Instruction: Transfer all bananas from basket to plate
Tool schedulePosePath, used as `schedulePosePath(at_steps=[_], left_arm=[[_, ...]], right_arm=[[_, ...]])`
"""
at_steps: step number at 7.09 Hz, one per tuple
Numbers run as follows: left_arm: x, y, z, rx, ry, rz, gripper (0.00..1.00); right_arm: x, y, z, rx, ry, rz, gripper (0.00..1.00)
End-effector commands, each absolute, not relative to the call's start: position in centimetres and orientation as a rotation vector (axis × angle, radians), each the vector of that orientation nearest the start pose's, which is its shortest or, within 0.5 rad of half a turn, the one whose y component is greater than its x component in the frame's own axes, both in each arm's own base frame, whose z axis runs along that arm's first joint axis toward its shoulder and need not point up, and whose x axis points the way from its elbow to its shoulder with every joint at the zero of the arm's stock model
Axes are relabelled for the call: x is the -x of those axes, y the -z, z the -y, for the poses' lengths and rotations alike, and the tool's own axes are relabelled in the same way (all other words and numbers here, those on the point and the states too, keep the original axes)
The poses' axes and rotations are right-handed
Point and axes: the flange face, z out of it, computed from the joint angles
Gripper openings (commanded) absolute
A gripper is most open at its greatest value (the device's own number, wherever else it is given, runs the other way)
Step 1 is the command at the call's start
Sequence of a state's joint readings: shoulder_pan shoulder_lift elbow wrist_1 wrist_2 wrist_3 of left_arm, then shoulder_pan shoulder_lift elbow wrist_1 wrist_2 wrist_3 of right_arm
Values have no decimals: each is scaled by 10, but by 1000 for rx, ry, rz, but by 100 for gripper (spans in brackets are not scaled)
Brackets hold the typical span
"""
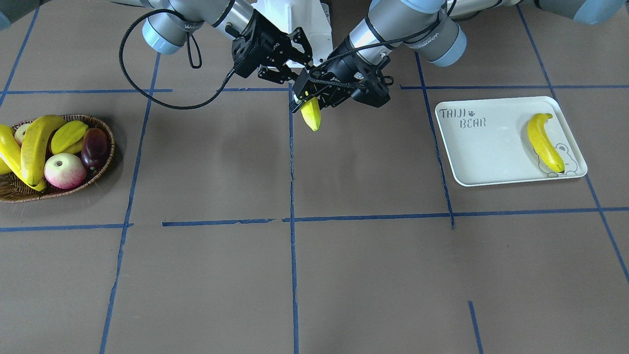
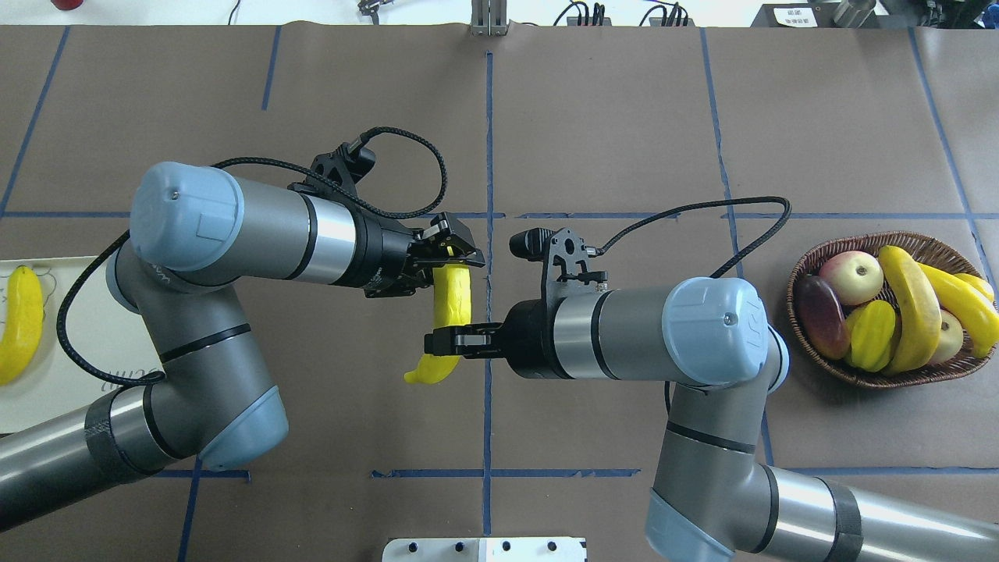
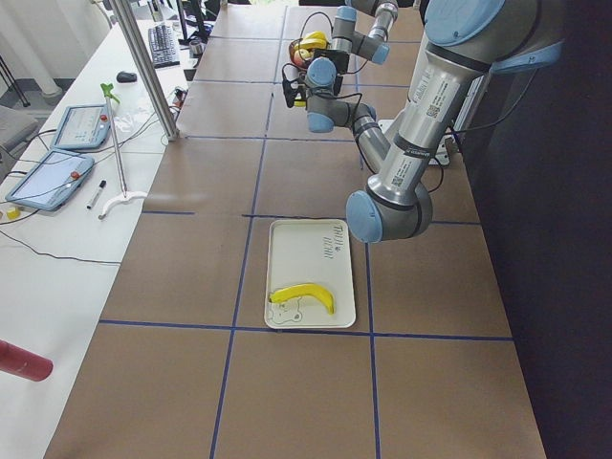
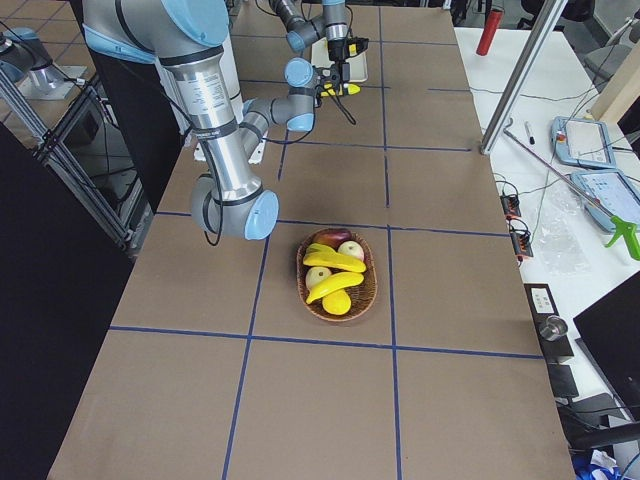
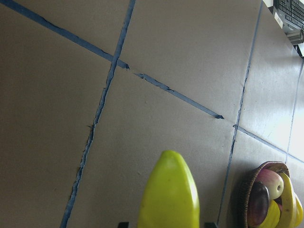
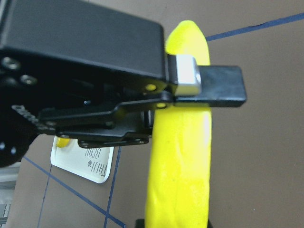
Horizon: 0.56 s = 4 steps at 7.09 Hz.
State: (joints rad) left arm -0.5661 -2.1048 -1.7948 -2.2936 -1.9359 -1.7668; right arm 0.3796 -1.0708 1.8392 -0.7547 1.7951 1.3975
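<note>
A yellow banana [image 2: 450, 300] hangs in the air over the table's middle, between both grippers. My left gripper [image 2: 451, 254] is closing on its far end; the tip sticks out past the fingers in the left wrist view [image 5: 168, 194]. My right gripper [image 2: 445, 341] is shut around its middle, and the right wrist view shows the banana [image 6: 183, 166] filling the gap. The wicker basket [image 1: 105, 130] on my right holds two more bananas [image 1: 37, 145] [image 1: 9, 150]. The plate [image 1: 491, 152] on my left holds one banana [image 1: 543, 141] by the bear print.
The basket also holds a red-green apple [image 1: 64, 170], a yellow-green starfruit [image 1: 69, 136], a dark purple fruit [image 1: 95, 146] and a pale fruit partly hidden under the bananas. Blue tape lines cross the brown table. The white robot base [image 2: 484, 549] is at the near edge.
</note>
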Motion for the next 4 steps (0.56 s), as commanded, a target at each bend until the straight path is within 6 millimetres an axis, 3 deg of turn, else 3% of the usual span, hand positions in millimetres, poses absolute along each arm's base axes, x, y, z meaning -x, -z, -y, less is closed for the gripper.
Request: schedulePosePath(at_steps=[1,2,3,4], left_arm=[[-456,-169,406,21,345,-1496,43],[-456,-169,406,21,345,-1496,35],[-456,-170,406,20,342,-1494,19],[-456,-169,405,16,337,-1497,6]], right_arm=[[499,-162,318,-262,18,1562,4],[498,-162,319,-264,17,1564,4],[498,-162,319,-264,17,1564,6],[498,-162,319,-263,16,1564,22]])
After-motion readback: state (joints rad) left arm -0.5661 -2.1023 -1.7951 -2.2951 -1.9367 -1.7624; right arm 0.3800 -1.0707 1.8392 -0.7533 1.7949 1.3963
